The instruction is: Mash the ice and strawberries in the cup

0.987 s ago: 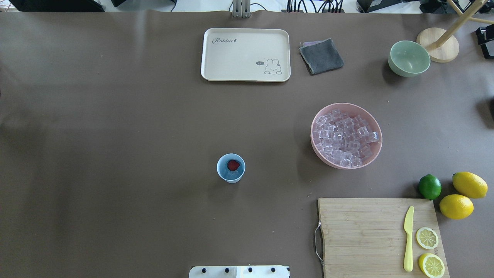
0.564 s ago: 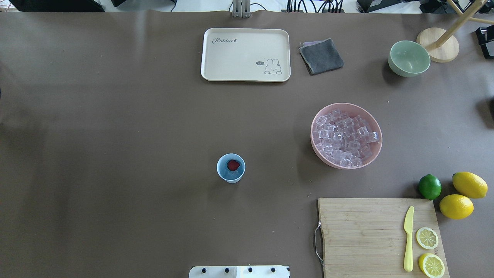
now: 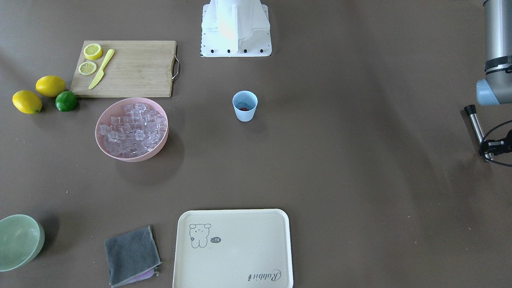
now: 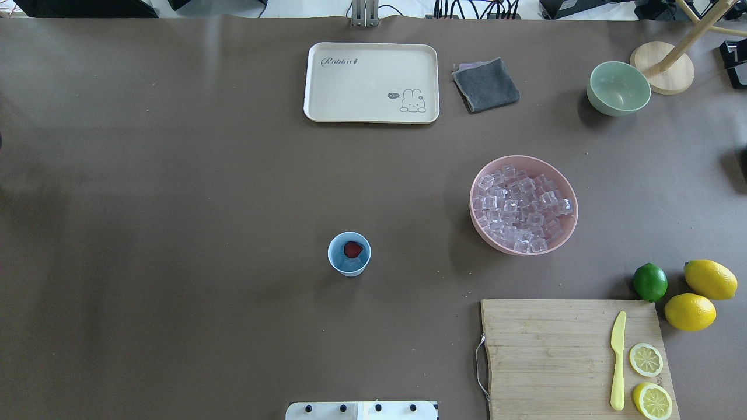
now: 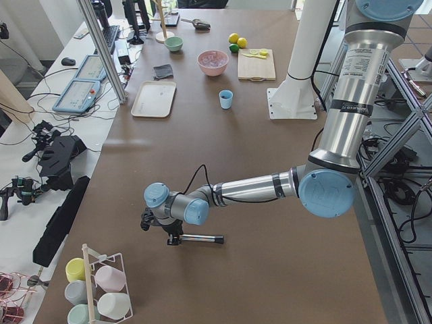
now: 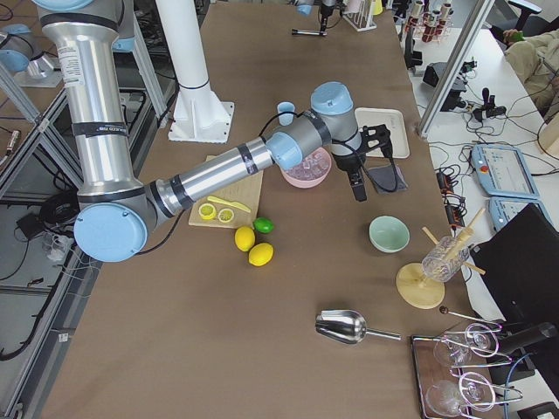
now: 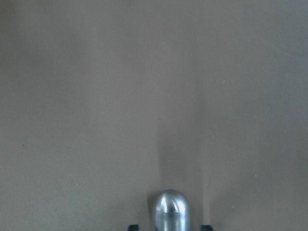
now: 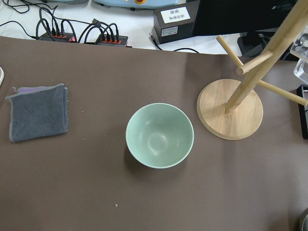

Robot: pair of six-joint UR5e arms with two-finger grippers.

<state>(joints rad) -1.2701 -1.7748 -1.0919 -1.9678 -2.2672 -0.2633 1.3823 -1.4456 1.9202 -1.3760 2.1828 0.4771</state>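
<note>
Near the ctr of the surface, a bit toward the robot-side edge, the cup (image 4: 349, 254) stands upright and alone. The strawberry (image 4: 352, 249) lies inside it on a few pcs of ice. Most of the ice (image 4: 519, 209) is heaped in the pink bowl (image 4: 473, 205), well apart from the cup, toward the surface's R end.

Far out by the L end, the L tool (image 5: 173, 236) points down at one end of a metal rod (image 5: 202, 237) w/ a black tip on its other end. The rod lies about level; can't tell if it's on the surface or just above. In the L wrist cam the rod's rounded end sits btwn two dark fingertips (image 7: 133, 226), barely in view. The tool is closing on the rod but isn't clamped on it yet.

The R tool (image 6: 357, 192) hangs above the surface btwn the pink bowl and the green bowl (image 4: 617, 88), nr the grey cloth (image 4: 485, 85). It's seen only from the side, so gripping or released can't be told.

At the robot-side R corner is a wooden board (image 4: 572, 356) w/ a yellow knife (image 4: 617, 361) & two lemon halves (image 4: 645, 359). A lime (image 4: 649, 282) and two whole lemons (image 4: 710, 279) sit just off its far corner. A cream tray (image 4: 371, 82) is at the middle of the far edge, w/ the cloth beside it.
</note>
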